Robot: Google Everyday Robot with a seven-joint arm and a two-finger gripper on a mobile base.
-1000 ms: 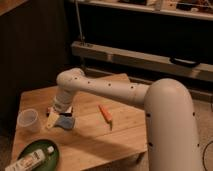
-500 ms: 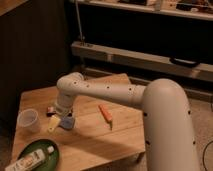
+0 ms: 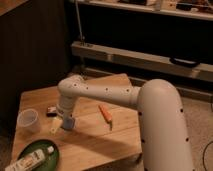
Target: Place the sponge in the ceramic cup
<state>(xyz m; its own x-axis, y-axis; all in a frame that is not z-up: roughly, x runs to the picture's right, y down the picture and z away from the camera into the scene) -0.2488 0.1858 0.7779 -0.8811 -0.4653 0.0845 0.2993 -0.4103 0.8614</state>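
There is only the camera view. It shows one wooden table (image 3: 95, 142) and one big white robot arm (image 3: 107, 95) that reaches over it from the right.

The arm bends down to one gripper (image 3: 62, 125), low over the left part of the table. Its fingers are spread wide. One pale yellow finger (image 3: 56, 125) shows on the side near the cup. One blue sponge (image 3: 69, 123) lies on the table right at the tip of the gripper, on its other side. The gripper does not have hold of it.

One ceramic cup (image 3: 27, 120) stands upright left of the gripper, near it but not touching. The sponge is not in the cup.

One green plate (image 3: 46, 159) sits at the front left corner, with one white bottle (image 3: 29, 161) lying on it. One dark box (image 3: 51, 111) lies just behind the gripper, partly hidden by the arm. One orange stick-like thing (image 3: 105, 114) lies to the right, under the arm.
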